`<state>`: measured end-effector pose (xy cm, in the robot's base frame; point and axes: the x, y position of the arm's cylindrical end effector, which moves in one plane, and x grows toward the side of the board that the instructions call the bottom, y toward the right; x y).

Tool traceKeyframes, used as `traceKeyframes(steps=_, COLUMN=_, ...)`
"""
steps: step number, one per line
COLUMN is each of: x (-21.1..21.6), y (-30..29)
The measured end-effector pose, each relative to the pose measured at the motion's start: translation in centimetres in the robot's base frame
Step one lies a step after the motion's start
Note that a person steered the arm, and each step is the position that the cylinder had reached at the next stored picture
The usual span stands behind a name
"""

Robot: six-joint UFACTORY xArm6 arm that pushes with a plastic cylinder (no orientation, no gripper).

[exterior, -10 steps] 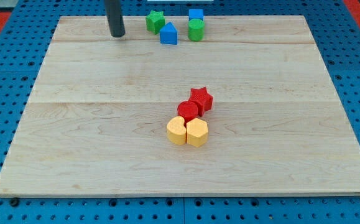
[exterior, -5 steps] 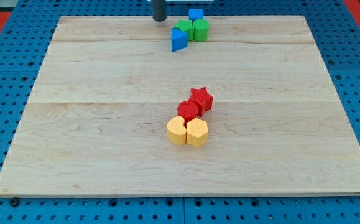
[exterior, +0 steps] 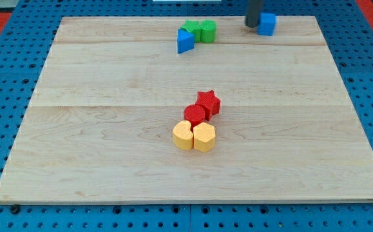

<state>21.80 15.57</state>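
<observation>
Touching my tip point(exterior: 253, 25), a bright blue cube point(exterior: 267, 24).

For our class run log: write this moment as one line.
my tip: view's top, against blue cube | green blocks, blue wedge: left of it

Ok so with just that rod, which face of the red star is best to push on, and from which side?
Probably the red star's upper-right edge, coming from the view's top right. That side is open, while the red cylinder touches its lower left. My tip sits far off, beside the blue cube.
</observation>
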Motion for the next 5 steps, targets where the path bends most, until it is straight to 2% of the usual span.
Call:
traceKeyframes(steps=1, x=-2.5, y=-1.5)
traceKeyframes(steps=3, x=-2.5, y=7.0)
traceKeyframes(steps=4, x=2.2, y=7.2)
traceKeyframes(steps=5, x=4.7, y=3.7)
